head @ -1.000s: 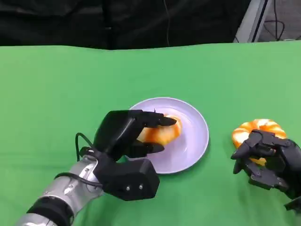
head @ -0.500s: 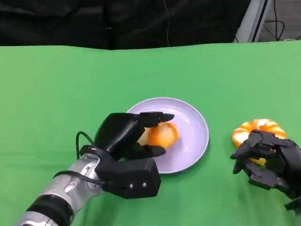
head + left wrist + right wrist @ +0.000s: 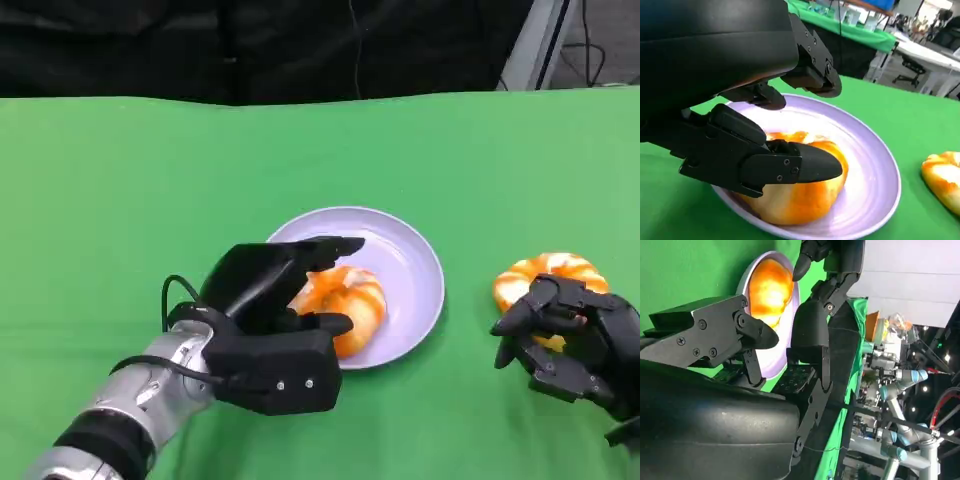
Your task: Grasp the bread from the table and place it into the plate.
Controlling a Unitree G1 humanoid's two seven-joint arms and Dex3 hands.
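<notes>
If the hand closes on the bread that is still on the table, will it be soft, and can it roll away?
The bread on the table looks puffy and glazed, so it probably squashes under firm fingers and may feel slightly slippery. Its low ring shape lies flat on the green table, so rolling seems unlikely. The right robot hand hovers near it.

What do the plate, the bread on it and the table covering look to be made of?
The plate looks like smooth plastic or glazed ceramic: pale lavender with a soft sheen, and the look leaves it open. The bread on it has a glossy orange-and-cream surface, suggesting a plastic or foam replica rather than real dough. The table covering reads as matte green fabric, glare-free and evenly coloured.
</notes>
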